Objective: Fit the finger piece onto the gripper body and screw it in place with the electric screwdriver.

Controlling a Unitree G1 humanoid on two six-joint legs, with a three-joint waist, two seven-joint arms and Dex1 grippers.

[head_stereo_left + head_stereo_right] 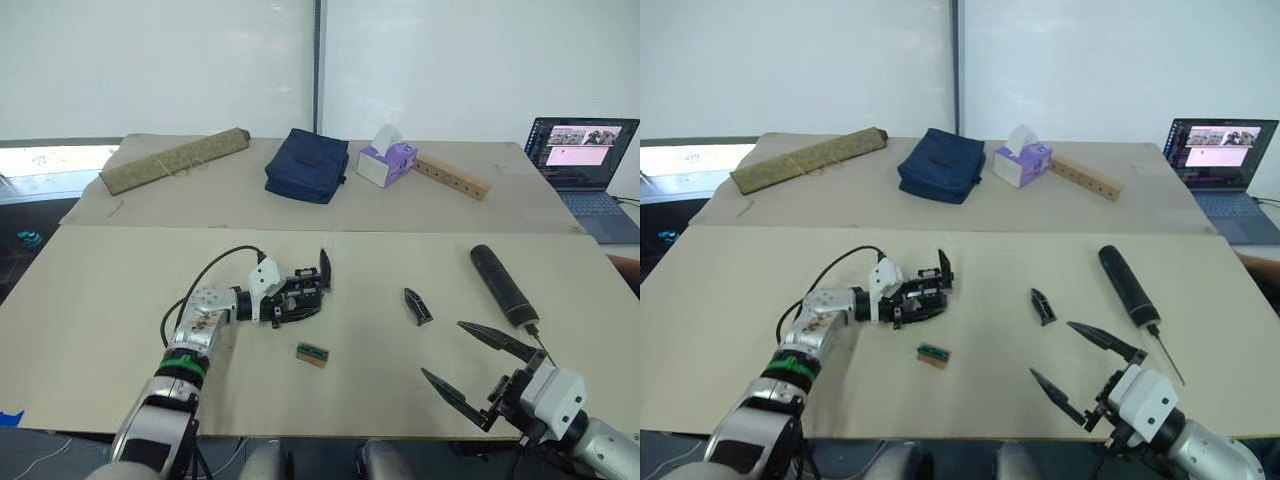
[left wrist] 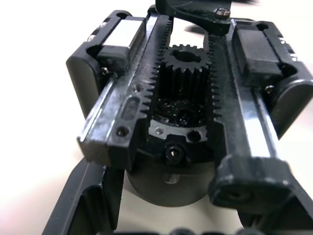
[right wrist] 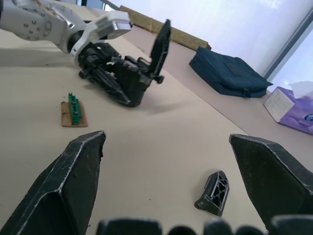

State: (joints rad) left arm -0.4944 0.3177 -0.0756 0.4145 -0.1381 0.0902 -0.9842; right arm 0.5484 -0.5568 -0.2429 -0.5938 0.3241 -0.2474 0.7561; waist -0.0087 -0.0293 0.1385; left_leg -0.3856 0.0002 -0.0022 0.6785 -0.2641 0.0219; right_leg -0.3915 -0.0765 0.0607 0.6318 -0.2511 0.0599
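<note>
Right claw (image 1: 478, 372): mine, fingers spread wide, holding nothing, low over the near right of the table (image 1: 90, 330).
Left claw (image 1: 290, 298): mine, closed around the gripper body (image 1: 300, 292), resting on the table left of centre.
Gripper body: lies on its side in my left claw; its one fitted finger stands up, tip toward the far side. Left wrist view shows its toothed racks and centre gear.
Finger piece (image 1: 417, 306): loose on the table right of centre, between gripper body and electric screwdriver, touching neither. Long axis runs near-to-far; pointed end toward the far side.
Electric screwdriver (image 1: 503, 285): lies flat at right, long axis diagonal; rounded end far, thin bit near, toward my right claw.
Green-and-tan block (image 1: 312, 354): just near-side of the gripper body.
Far table: rolled mat (image 1: 175, 159), blue pouch (image 1: 308, 164), tissue box (image 1: 386, 160), wooden bar (image 1: 452, 176).
Laptop (image 1: 585, 162): far right, open.
In the way: open tabletop between right claw and finger piece.
</note>
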